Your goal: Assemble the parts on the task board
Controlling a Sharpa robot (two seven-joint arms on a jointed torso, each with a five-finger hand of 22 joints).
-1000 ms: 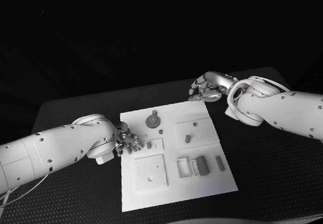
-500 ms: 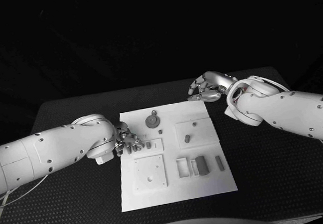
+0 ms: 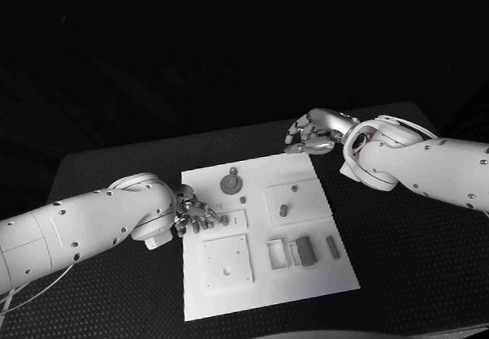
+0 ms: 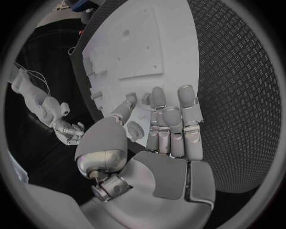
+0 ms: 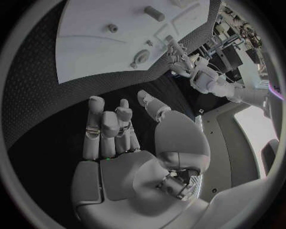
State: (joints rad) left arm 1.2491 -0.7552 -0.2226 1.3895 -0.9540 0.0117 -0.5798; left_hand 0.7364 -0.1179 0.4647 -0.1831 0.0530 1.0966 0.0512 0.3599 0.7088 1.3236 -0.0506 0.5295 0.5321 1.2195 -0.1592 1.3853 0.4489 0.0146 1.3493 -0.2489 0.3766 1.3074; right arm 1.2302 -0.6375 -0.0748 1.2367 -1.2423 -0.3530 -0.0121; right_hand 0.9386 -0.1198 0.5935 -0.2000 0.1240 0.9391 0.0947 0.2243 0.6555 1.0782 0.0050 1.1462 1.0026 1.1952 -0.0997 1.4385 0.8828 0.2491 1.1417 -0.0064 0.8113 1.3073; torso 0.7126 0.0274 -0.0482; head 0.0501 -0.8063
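Black matting lay under the board, where the left hand was lowered, fingers parted and empty, beside a small part (presumably to grasp it), while the right hand was kept curled, empty, off the far corner.

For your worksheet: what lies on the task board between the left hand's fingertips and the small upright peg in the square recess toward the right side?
In the head view, between the left hand and the peg lies a small raised white block holding a short grey part, then bare task board.

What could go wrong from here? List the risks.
The left hand works at the board's left edge among small parts; its fingers could knock one loose or shift the board. From the head view the hand hides what it touches, so a poor grip may go unnoticed. The right hand hovers apart, not steadying anything.
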